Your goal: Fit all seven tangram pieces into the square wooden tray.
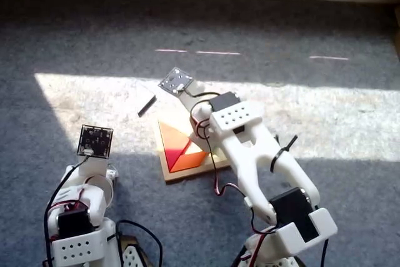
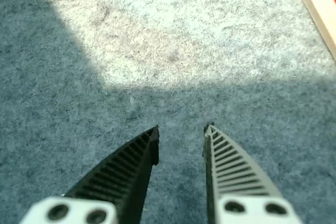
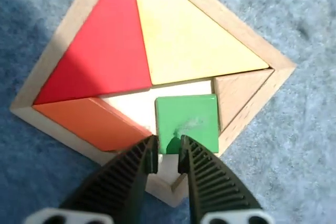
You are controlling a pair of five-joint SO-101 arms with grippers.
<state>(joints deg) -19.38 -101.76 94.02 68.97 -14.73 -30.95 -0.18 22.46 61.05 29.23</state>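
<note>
Top view: the wooden tray (image 1: 166, 172) lies on the grey carpeted bench (image 1: 337, 123), half in sunlight, with the right arm (image 1: 250, 148) stretched over it. A thin dark strip (image 1: 147, 105) lies apart from the tray, on its far side.

Right wrist view: you see the tray (image 3: 61, 45) holding five pieces. The red triangle (image 3: 100, 51) and yellow triangle (image 3: 189, 35) lie edge to edge. The orange piece (image 3: 89, 121) lies along the red triangle's side, and the tan triangle (image 3: 239, 98) sits in one corner. The green square (image 3: 187, 121) lies just beside the tan triangle, with bare tray floor around it. Your right hand (image 3: 168, 156) hangs at the square's near edge, released, its jaws narrowly parted and grasping nothing.

Left wrist view: your left hand (image 2: 182, 129) is released, jaws apart, over shaded carpet, well apart from the tray's edge (image 2: 315, 9).
</note>
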